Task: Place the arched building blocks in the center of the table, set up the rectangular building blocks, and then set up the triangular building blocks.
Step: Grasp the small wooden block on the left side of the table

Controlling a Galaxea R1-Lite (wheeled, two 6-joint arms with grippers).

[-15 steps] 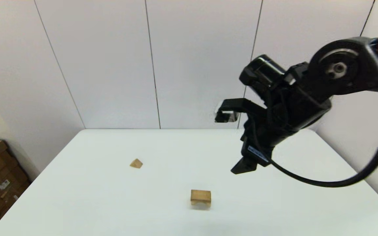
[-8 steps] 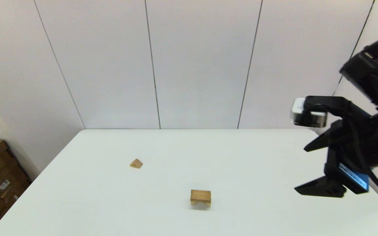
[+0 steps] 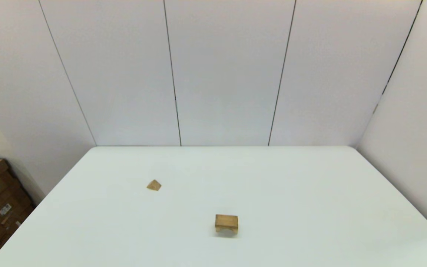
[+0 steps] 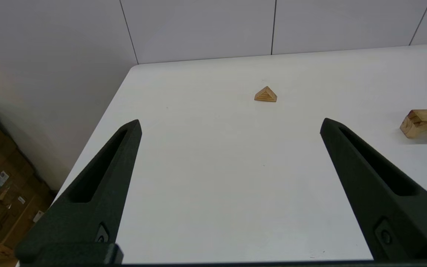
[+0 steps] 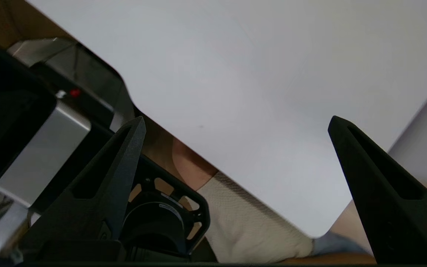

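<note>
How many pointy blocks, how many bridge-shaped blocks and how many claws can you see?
triangular block: 1
arched block: 1
Claws: 2, the left claw and the right claw, both open
Total: 4

Surface (image 3: 310, 207): smooth, matt white. Arch block (image 3: 227, 224) and triangle block (image 4: 265, 94): bare light wood, layered grain showing. Left pincer (image 4: 230, 124) fingers: matt black plastic.
</note>
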